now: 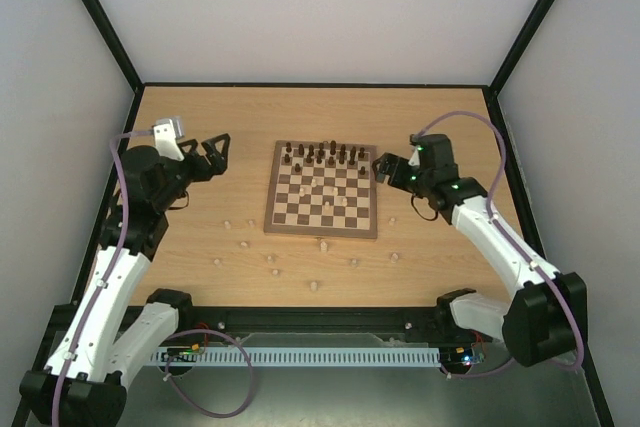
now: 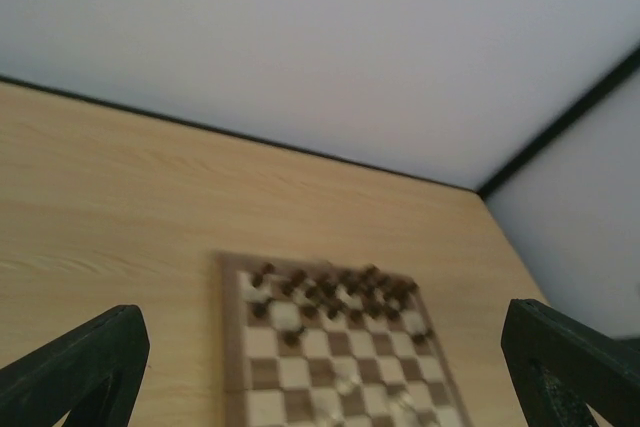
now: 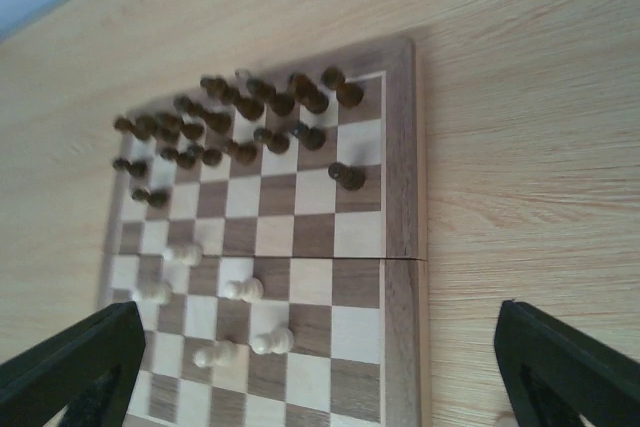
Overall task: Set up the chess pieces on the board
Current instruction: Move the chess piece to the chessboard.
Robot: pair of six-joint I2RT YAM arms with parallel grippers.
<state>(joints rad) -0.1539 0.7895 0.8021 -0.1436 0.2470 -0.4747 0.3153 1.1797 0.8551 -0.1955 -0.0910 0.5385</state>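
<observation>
The chessboard (image 1: 322, 202) lies at the middle of the table. Dark brown pieces (image 1: 320, 155) crowd its far rows; a few pale pieces (image 1: 338, 197) stand mid-board. Several pale pieces (image 1: 271, 258) lie scattered on the table in front of it. My left gripper (image 1: 213, 154) is open and empty, raised left of the board. My right gripper (image 1: 383, 169) is open and empty at the board's right edge. The right wrist view shows the board (image 3: 400, 207), dark pieces (image 3: 240, 112) and pale pieces (image 3: 245, 290). The left wrist view shows the board (image 2: 232, 347), blurred.
Black frame posts and white walls enclose the table. A cable tray (image 1: 320, 355) runs along the near edge between the arm bases. Bare tabletop lies left (image 1: 180, 237) and right (image 1: 430, 247) of the board.
</observation>
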